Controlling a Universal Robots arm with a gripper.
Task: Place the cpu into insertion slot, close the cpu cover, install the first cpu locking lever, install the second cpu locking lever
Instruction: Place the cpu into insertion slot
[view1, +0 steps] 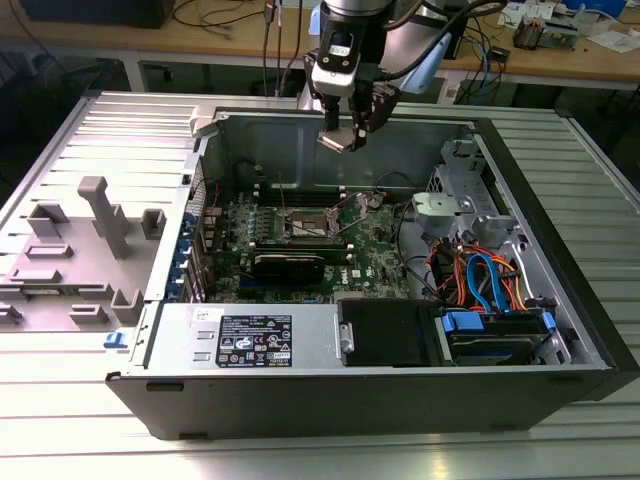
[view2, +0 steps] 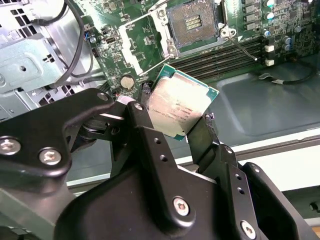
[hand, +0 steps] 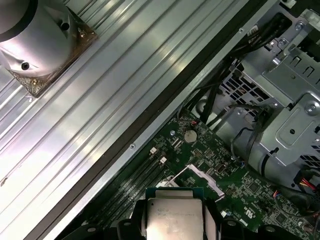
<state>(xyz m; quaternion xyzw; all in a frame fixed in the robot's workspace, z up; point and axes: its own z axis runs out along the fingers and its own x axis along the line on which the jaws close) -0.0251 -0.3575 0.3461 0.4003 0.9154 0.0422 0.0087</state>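
Exterior view, listed from the exterior view's left to its right:

- Grey plastic fixtures (view1: 100, 225): upright blocks on the ribbed metal table (view1: 60, 400), outside the case
- Computer case (view1: 330, 405): dark, lying open side up, centre of the frame
- Motherboard (view1: 375, 245): green, flat on the case floor
- Insertion slot (view1: 308, 226): square socket, middle of the board. In the second wrist view it is uncovered, with its dark contact field exposed and no chip in it
- Locking lever (view2: 240, 46): thin metal rod just beside the socket, angled across the long black memory slots
- Gripper (view1: 344, 134): upper middle of the frame, hanging over the rear wall of the case, well above the board
- Cpu (view2: 182, 107): silver-grey top, green edge. It is pinched by two opposite edges between the black fingers, which are closed to the chip's width. It is tilted and clear of the socket
- Drive cage (view1: 452, 205): bare metal, right of the board
- Cables (view1: 490, 280): orange and blue bundle, lower right inside the case
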